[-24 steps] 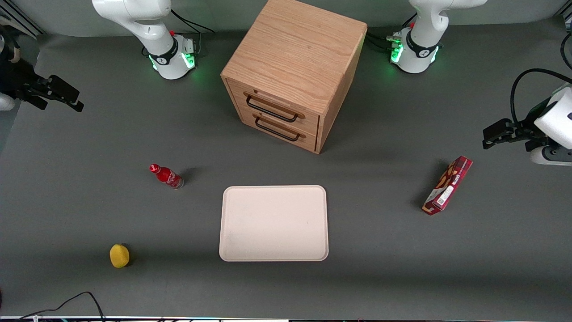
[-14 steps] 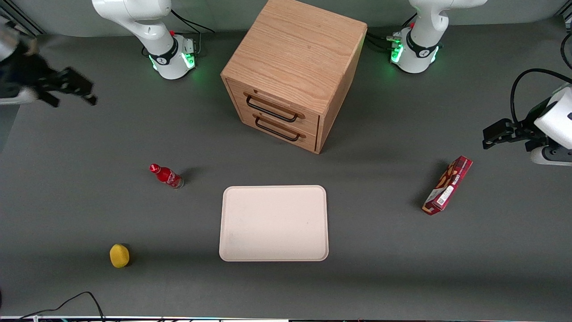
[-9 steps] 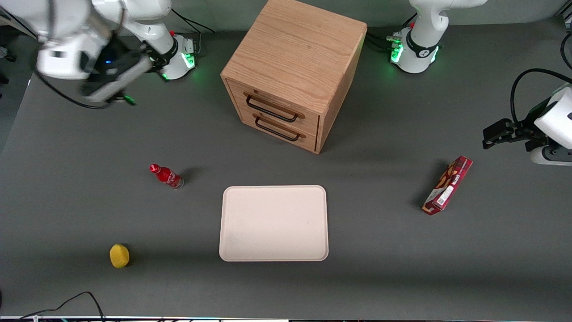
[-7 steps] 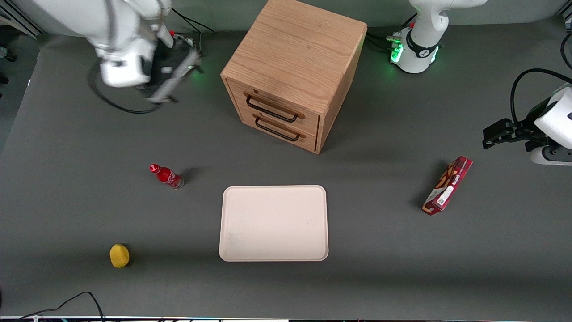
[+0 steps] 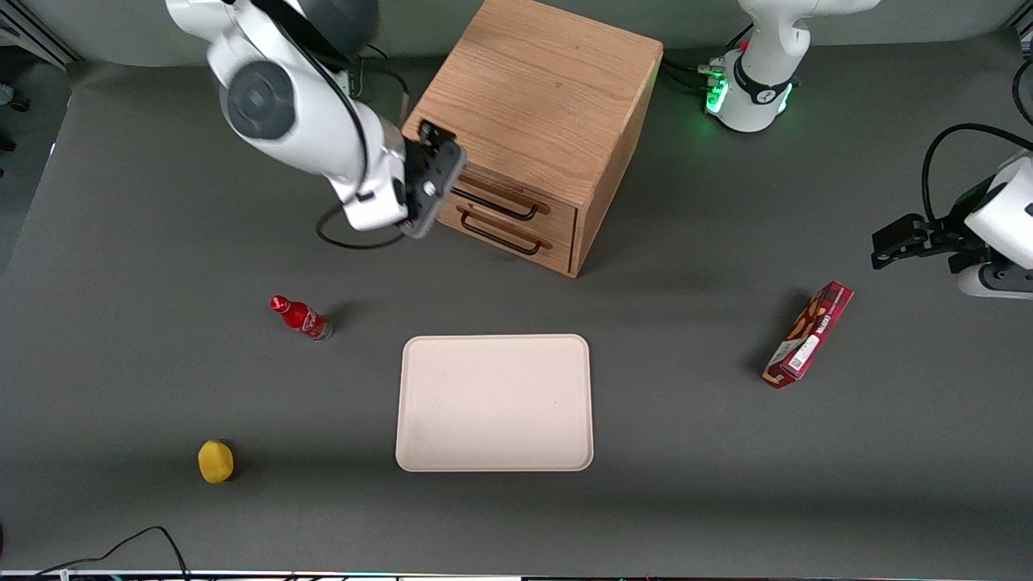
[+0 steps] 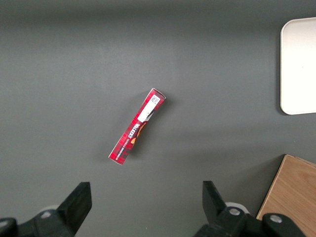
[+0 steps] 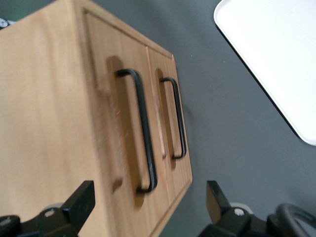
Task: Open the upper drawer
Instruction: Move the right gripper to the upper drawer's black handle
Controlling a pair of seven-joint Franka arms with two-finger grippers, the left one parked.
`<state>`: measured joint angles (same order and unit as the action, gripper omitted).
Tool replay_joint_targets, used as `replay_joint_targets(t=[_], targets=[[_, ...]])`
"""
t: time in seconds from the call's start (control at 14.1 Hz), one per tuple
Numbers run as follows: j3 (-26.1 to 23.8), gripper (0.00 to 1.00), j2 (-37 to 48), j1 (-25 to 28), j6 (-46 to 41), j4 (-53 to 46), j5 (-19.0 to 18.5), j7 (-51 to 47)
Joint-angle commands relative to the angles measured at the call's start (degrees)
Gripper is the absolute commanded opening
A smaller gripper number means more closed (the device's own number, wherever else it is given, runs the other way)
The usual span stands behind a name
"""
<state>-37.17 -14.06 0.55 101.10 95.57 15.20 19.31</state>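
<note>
Hovering in front of the cabinet [image 5: 533, 105], the gripper [image 5: 440, 149] is holding its fingers [image 7: 81, 200] wide open to straddle the upper drawer's handle [image 7: 140, 131].

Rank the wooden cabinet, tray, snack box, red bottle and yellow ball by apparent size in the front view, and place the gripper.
1. wooden cabinet
2. tray
3. snack box
4. red bottle
5. yellow ball, close to the bottle

The open gripper faces the upper drawer, not touching it.
</note>
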Motion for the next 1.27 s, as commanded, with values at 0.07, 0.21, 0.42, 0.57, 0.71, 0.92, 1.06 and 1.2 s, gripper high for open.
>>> replay_joint_targets(t=[0.07,0.21,0.42,0.57,0.71,0.92,1.06,1.2], targets=[[-1.68,1.00,-2.10,0.32,5.85,3.13,1.68,-4.36],[-1.77,1.00,-3.42,0.41,7.87,3.92,1.59,-4.72],[-2.30,1.00,-3.51,1.12,11.04,6.55,1.33,-5.51],[-2.74,1.00,-3.60,1.20,11.66,7.17,0.89,-5.60],[-2.74,1.00,-3.69,1.20,12.89,8.66,0.62,-5.60],[-2.74,1.00,-4.48,1.20,14.12,9.37,-0.51,-5.60],[-2.74,1.00,-4.92,1.20,14.91,9.37,-1.40,-5.60],[-2.65,1.00,-5.71,1.03,15.00,9.20,-1.66,-5.60]])
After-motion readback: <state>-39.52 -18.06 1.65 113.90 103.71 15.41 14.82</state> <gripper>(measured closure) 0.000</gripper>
